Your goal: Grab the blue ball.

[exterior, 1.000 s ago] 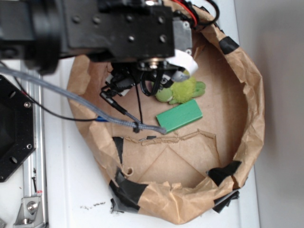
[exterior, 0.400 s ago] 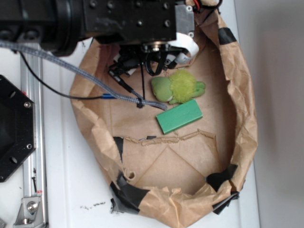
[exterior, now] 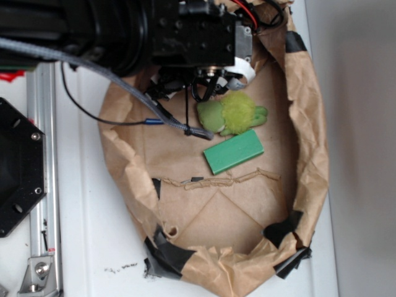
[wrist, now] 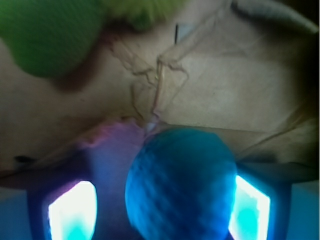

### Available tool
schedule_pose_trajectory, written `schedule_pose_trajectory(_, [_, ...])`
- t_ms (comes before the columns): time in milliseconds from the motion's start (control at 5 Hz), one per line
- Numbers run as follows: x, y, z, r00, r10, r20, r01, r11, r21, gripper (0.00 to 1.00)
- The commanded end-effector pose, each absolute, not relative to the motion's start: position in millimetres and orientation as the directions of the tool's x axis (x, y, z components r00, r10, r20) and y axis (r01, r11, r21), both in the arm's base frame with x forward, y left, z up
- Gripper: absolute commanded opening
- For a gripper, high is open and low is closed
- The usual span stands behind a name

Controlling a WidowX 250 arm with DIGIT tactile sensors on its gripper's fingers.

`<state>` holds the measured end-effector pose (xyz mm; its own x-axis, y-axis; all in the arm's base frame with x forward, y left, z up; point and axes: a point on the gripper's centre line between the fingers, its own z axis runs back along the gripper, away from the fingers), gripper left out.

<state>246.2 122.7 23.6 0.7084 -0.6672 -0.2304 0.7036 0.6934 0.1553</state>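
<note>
Exterior view: brown paper basin (exterior: 312, 142) with crumpled raised walls, patched at the rim with black tape (exterior: 170, 253), lying on a white table (exterior: 86, 247). Black arm (exterior: 124, 31) covers the basin's upper left; a grey cable (exterior: 133, 93) trails from it across the left wall. Gripper (exterior: 207, 83) hangs low under the arm, just beside the plush (exterior: 232, 114); its fingers are lost in shadow, and no ball shows here. Green block (exterior: 234, 151) lies just below the plush, nearly touching it. Open floor: the whole lower half of the basin, crossed by a torn paper seam (exterior: 223, 180), and a strip along the right wall. A metal rail (exterior: 40, 185) and a black plate (exterior: 15, 167) stand outside at left. Wrist view: ball (wrist: 180, 185), teal-blue with a dimpled surface, fills the lower centre between the two bright fingers (wrist: 72, 210), touching the one on the picture's right, with a gap on the picture's left side; jaws stand apart around it, not visibly pressing. Blurred plush (wrist: 50, 35) sits at upper left, well apart from the ball; creased paper floor (wrist: 225, 95) lies bare beyond.
</note>
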Motion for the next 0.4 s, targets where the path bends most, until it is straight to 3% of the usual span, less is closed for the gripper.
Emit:
schedule_pose_trajectory(0, [244.7,114.7,-1.1,0.696,-0.668,-0.263,0.706,0.704,0.078,1.00])
schedule_pose_trajectory(200, [243.8,116.4,-4.3,0.699,-0.663,-0.267,0.696,0.716,0.045,0.00])
